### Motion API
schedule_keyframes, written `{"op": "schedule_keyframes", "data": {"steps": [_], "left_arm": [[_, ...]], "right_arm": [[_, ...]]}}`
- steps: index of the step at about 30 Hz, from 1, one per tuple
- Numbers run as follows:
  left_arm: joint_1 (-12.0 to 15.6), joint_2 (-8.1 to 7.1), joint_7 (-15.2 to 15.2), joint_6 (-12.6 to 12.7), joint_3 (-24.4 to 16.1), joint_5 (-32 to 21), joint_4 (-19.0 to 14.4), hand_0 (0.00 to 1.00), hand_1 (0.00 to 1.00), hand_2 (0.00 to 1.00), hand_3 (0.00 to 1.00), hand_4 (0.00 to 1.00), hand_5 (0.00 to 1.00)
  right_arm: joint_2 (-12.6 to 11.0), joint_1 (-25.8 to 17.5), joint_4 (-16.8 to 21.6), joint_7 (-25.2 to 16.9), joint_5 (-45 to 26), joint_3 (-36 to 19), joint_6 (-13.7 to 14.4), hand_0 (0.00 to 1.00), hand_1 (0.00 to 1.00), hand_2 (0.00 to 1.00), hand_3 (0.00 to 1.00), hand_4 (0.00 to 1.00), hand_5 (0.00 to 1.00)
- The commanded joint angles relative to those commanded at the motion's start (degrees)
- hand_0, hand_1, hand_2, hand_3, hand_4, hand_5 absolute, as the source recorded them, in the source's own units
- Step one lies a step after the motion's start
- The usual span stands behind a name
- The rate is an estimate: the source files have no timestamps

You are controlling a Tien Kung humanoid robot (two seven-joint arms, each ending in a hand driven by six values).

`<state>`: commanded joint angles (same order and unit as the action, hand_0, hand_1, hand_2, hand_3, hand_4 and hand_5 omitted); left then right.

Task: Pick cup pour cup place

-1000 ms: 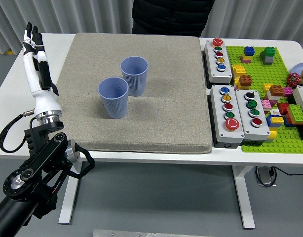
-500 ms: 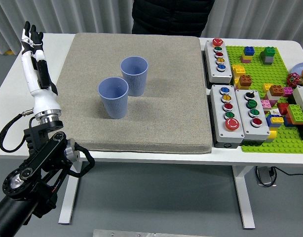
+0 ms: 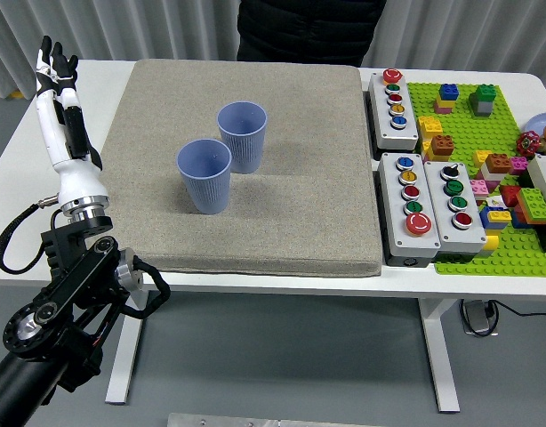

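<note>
Cups first: you've got two blue ones standing upright on the grey mat (image 3: 282, 178) in the middle of the white table (image 3: 15, 178), the near cup (image 3: 204, 175) just left of & in front of the far cup (image 3: 243, 135), so close they look like they touch. Your left hand (image 3: 60, 98) is up over the table's left edge, well apart from the cups, fingers (image 3: 56, 64) straight & side by side, holding nothing. On the right you see button boxes (image 3: 416, 205) next to a green brick board (image 3: 486, 178) w/ coloured bricks, & a person in dark clothes (image 3: 310, 31) stands at the far side.
</note>
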<state>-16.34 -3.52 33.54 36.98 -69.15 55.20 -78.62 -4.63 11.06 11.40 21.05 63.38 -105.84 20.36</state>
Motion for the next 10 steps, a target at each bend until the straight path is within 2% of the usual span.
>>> {"op": "schedule_keyframes", "data": {"steps": [10], "left_arm": [[0.31,-0.08,0.03,0.00,0.05,0.06,-0.25,0.922,0.891,0.993,0.995,0.684,0.998]], "right_arm": [[0.06,-0.19,0.00,-0.21,-0.03,-0.17,0.07,0.670,0.612,0.557,0.556,0.002,0.194]]}}
